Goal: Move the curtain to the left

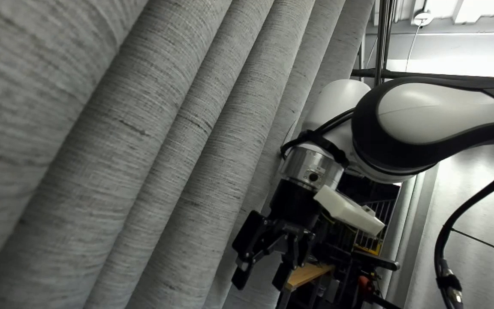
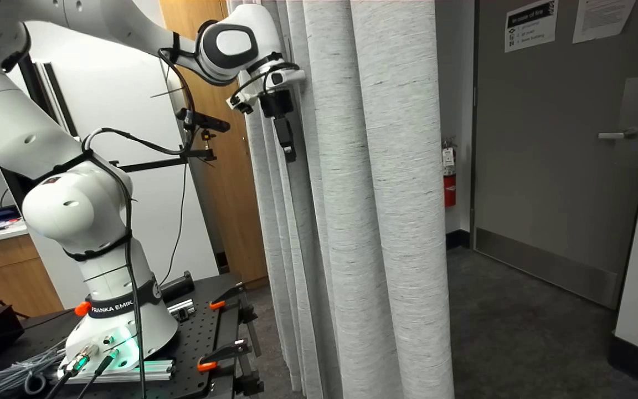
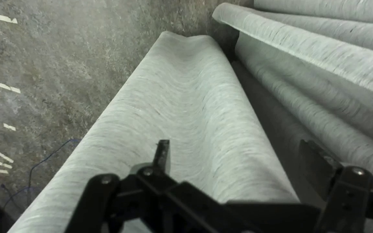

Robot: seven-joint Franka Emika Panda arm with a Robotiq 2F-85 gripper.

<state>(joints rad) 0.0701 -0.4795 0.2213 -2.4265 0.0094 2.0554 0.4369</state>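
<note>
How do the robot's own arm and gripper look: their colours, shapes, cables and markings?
The arm is white and rounded, with black trim; a dark band low on it reads FRANKA EMIK, as far as visible. Black cables run along it. Beyond a silver collar, the gripper is black, with two angular, linked fingers. A pale housing is mounted beside it.

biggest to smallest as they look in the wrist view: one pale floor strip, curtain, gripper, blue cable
1. Curtain
2. Gripper, seen close up
3. Blue cable and pale floor strip: left unranked, since the cable looks longer but thinner
</note>
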